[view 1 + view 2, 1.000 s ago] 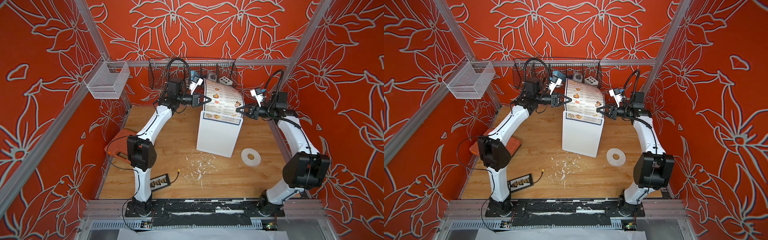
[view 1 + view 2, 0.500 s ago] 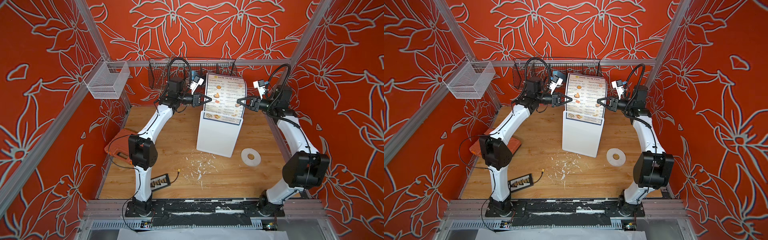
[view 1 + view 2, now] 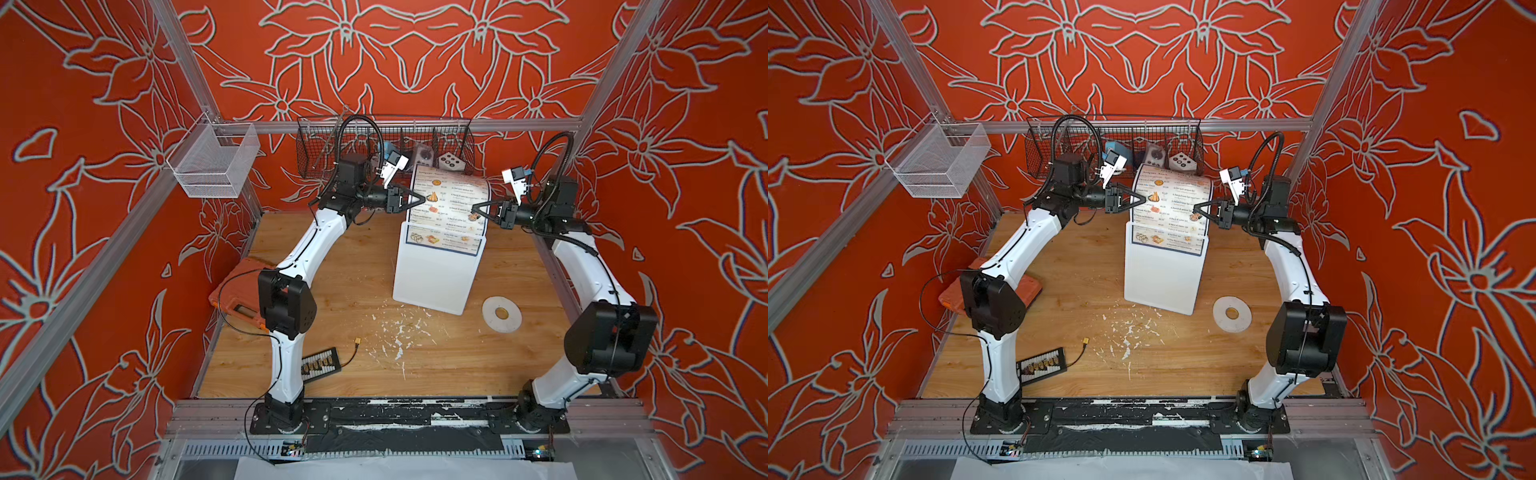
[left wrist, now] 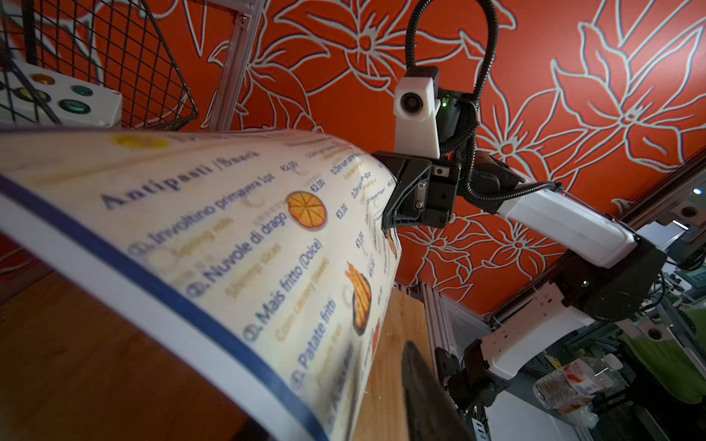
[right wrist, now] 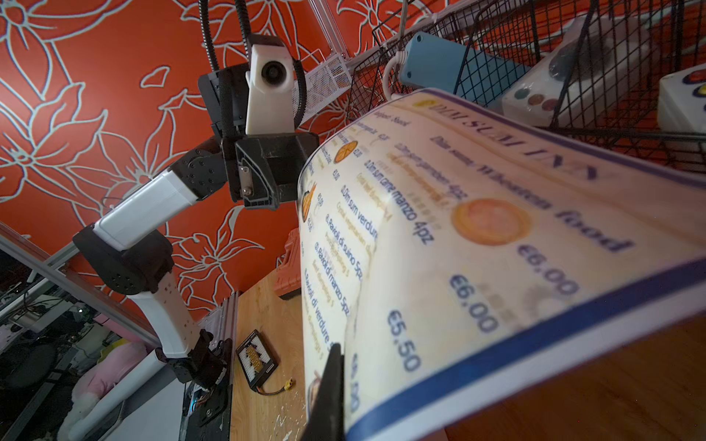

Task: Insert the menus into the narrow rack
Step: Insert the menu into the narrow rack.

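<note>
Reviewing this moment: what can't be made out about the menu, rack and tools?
Left tool grip: left wrist view shows one finger; the menu hides the other.
Menu heading: curled away in both top views.
Small print: blurred in wrist views, too small from above.
The rack slot: outside both wrist views.

Both arms reached in level from opposite sides of the menu [image 3: 446, 195]. The right gripper [image 3: 478, 209] pinched its right edge, jaws closed. The left gripper [image 3: 417, 199] sat at the left edge, jaws parted, its visible finger [image 4: 424, 389] clear of the sheet.
</note>
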{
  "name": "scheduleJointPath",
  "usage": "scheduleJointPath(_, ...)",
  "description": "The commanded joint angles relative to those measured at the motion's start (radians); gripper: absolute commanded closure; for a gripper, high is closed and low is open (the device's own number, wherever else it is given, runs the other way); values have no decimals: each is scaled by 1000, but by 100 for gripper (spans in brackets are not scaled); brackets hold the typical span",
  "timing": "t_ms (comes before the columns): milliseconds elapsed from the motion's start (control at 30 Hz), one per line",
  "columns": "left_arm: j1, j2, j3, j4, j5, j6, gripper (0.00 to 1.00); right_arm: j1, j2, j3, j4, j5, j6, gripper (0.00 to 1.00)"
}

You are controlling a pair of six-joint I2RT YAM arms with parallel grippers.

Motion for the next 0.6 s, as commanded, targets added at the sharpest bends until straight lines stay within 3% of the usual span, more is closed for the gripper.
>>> scheduleJointPath(0,-8,29,41,34,5,-25,62,5,-52,-25,-84,-28,-142,98)
scheduleJointPath(133,-8,35,53,34,-14,-32,61,4,-63,-39,-132,-46,-190,97)
scheduleJointPath(267,-8,41,55,34,-28,-36,60,-5,-87,-55,-144,13,-219,95)
scheduleJointPath(567,-11,34,56,82,-14,-68,56,-10,-79,-28,20,85,-71,88)
